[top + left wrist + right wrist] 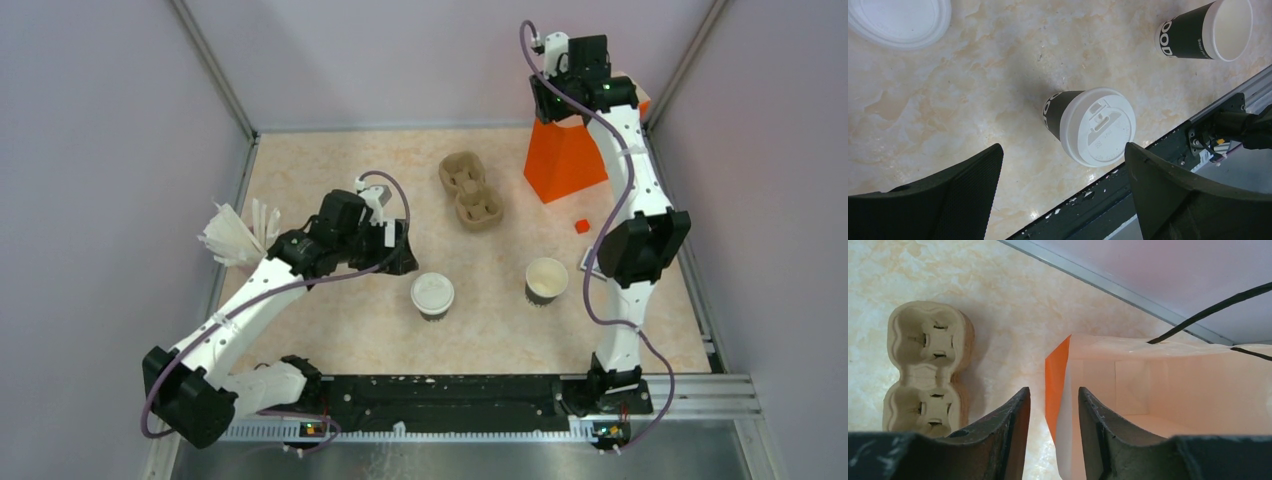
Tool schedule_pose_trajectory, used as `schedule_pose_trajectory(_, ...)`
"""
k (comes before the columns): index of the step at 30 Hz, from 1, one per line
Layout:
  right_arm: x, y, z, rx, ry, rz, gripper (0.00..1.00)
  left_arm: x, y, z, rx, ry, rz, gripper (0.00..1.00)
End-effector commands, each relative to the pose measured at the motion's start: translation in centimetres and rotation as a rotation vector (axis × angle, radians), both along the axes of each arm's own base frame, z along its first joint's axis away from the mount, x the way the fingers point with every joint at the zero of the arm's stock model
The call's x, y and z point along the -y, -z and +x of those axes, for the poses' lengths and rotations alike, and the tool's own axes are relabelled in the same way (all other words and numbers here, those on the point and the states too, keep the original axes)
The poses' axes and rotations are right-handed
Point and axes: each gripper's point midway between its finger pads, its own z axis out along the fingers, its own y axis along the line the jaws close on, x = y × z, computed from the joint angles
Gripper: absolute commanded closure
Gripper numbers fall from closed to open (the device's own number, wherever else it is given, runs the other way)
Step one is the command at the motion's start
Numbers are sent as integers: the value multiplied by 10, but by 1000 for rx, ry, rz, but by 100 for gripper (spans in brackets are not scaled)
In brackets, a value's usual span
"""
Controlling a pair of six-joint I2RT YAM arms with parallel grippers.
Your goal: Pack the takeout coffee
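The takeout coffee (432, 295) is a dark-walled paper cup with a round white lid, standing upright near the table's front middle. In the left wrist view the takeout coffee (1095, 127) sits just beyond my fingertips. My left gripper (395, 250) (1063, 150) hovers to its left, open and empty. My right gripper (585, 100) (1054, 390) is high at the back right, over the orange paper bag (562, 160). Its jaws are open a little and straddle the bag's (1055, 380) near upright wall, with a gap on each side.
A second cup (546, 280) (1205, 30) stands without a lid to the right of the coffee. A brown pulp two-cup tray (470, 188) (925, 370) lies left of the bag. White napkins (235, 235) lie at the left edge. A loose white lid (898, 20) lies near my left gripper. A black rail (450, 400) runs along the front.
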Motion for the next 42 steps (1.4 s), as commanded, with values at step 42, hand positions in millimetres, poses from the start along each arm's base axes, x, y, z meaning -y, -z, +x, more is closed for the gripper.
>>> schedule_pose_trajectory(42,-69,-10,-193,-103,-358,3,100,4,-39,27,136,3,13,2)
